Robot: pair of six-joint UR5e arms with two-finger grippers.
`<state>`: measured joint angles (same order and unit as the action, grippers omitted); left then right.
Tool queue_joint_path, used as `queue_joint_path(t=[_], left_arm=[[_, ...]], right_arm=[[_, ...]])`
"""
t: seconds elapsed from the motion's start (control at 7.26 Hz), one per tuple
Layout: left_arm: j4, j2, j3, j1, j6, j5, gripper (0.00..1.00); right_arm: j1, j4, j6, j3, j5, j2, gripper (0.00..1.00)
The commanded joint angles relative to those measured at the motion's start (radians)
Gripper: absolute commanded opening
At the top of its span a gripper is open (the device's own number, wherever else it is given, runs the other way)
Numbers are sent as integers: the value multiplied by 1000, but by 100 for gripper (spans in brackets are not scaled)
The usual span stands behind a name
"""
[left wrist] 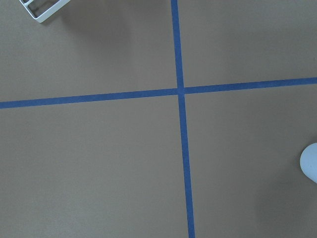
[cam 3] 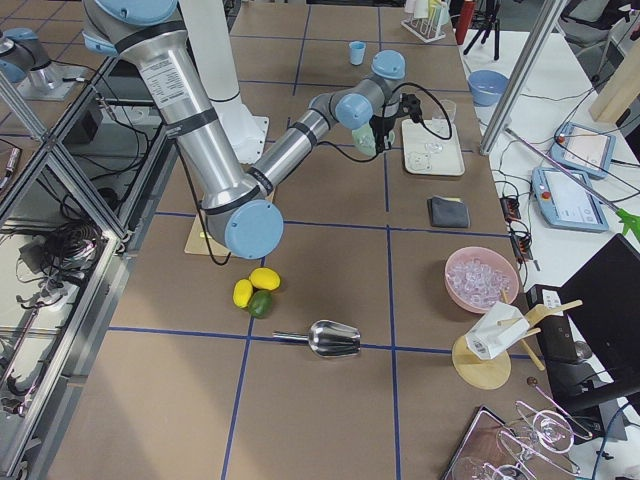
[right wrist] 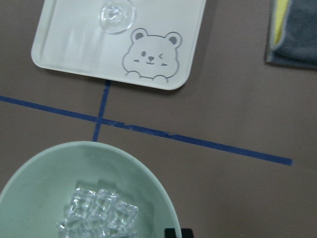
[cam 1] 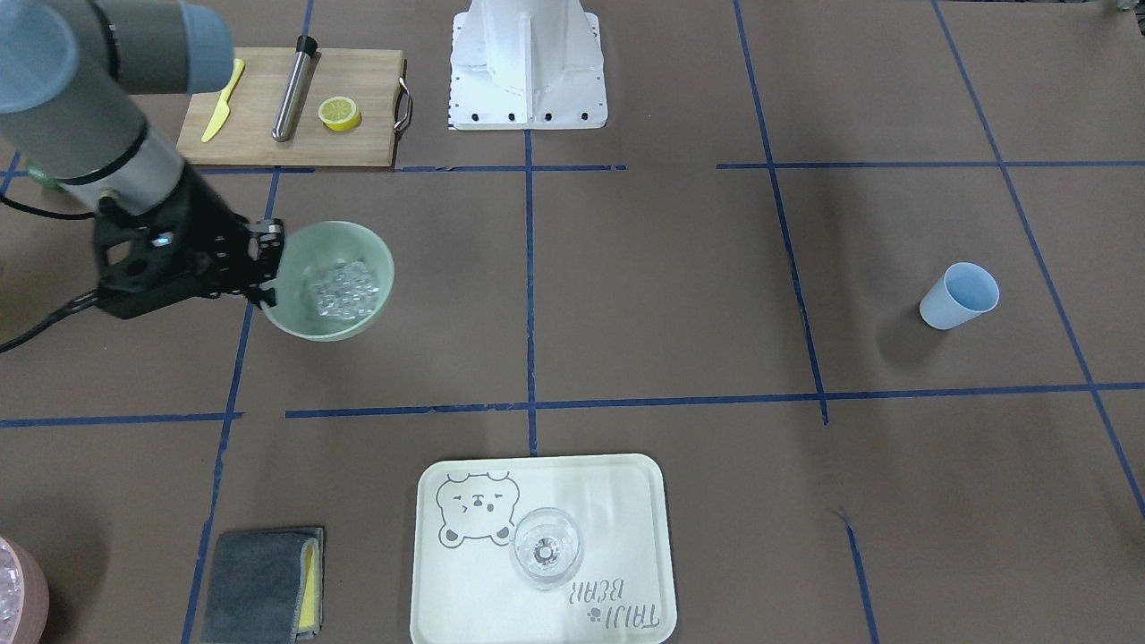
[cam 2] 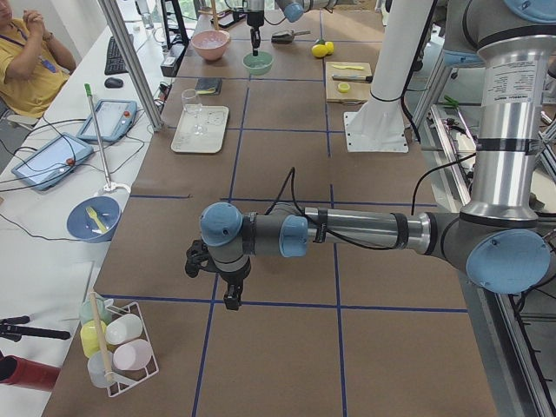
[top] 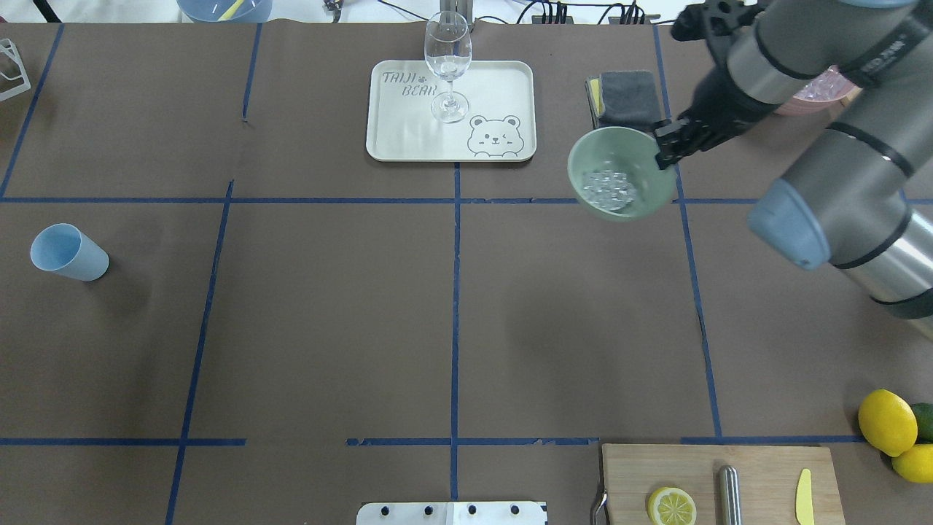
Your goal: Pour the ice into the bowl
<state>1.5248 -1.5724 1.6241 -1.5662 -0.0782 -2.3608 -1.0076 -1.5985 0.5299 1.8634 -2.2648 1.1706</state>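
Note:
The pale mint-green bowl (cam 1: pixel 380 255) is over the table on my right side, tilted a little. My right gripper (cam 1: pixel 266 266) is shut on its rim. The ice (cam 1: pixel 342 291), several small clear cubes, lies in the bowl's bottom. The overhead view shows the bowl (top: pixel 652 191), the ice (top: pixel 609 188) and the gripper (top: pixel 665 146) next to the grey cloth. The right wrist view shows the bowl's rim (right wrist: pixel 49 158) and the ice (right wrist: pixel 99 213) up close. My left gripper (cam 2: pixel 230 300) hangs over bare table far from the bowl; I cannot tell if it is open.
A cream tray (top: pixel 503 80) with a clear wine glass (top: pixel 447 65) lies beyond the bowl. A pink container of ice (cam 3: pixel 482 278) and grey cloth (top: pixel 630 95) are nearby. A blue cup (top: pixel 69 251) stands far left. Cutting board (cam 1: pixel 358 148), lemons (top: pixel 885 421), metal scoop (cam 3: pixel 330 338).

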Motion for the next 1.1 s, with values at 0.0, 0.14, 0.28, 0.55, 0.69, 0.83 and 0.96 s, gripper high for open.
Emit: queue_joint_path(t=[0.0, 0.14, 0.28, 0.55, 0.69, 0.83, 0.96], left_arm=[[0, 0, 6, 0, 0, 0, 100], [0, -1, 6, 0, 0, 0, 100], [0, -2, 6, 0, 0, 0, 100], [0, -2, 8, 0, 0, 0, 100], [0, -2, 8, 0, 0, 0, 100], [0, -2, 8, 0, 0, -2, 100], [0, -2, 8, 0, 0, 0, 100]], right_arm=[[-170, 6, -358, 7, -100, 232, 0], [-198, 34, -452, -1, -108, 329, 0], [-203, 67, -449, -3, -114, 378, 0], [-201, 142, -426, -21, -131, 455, 0], [-201, 229, -354, -50, -130, 466, 0], [-200, 405, -270, -135, -130, 472, 0], [-187, 593, -196, -247, -128, 472, 0]])
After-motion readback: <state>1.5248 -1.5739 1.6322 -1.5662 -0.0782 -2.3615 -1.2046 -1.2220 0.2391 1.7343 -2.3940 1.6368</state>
